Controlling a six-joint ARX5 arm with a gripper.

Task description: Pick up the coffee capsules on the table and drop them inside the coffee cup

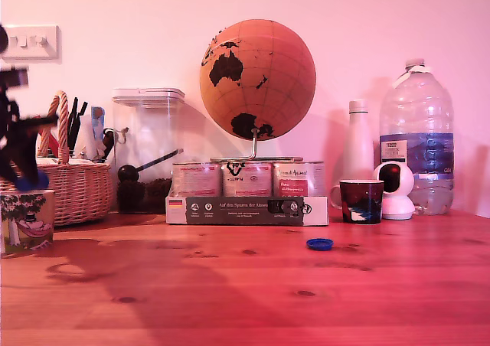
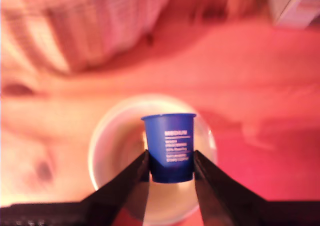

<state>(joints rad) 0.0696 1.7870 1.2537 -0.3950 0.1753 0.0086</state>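
Above pale coffee cup point(image 2: 107, 151) — end effector point(image 2: 170, 161) grips glossy blue capsule point(image 2: 170, 143), white print on side.

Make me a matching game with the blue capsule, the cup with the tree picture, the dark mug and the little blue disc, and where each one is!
Things:
1. blue capsule
2. coffee cup
3. dark mug
4. blue disc

Places:
A. flat on the bare table, in front of the tins
B. at the exterior view's left edge, in front of the basket
C. clamped in the gripper, above the cup's opening
D. next to the small white camera

Pairs: 1-C, 2-B, 3-D, 4-A
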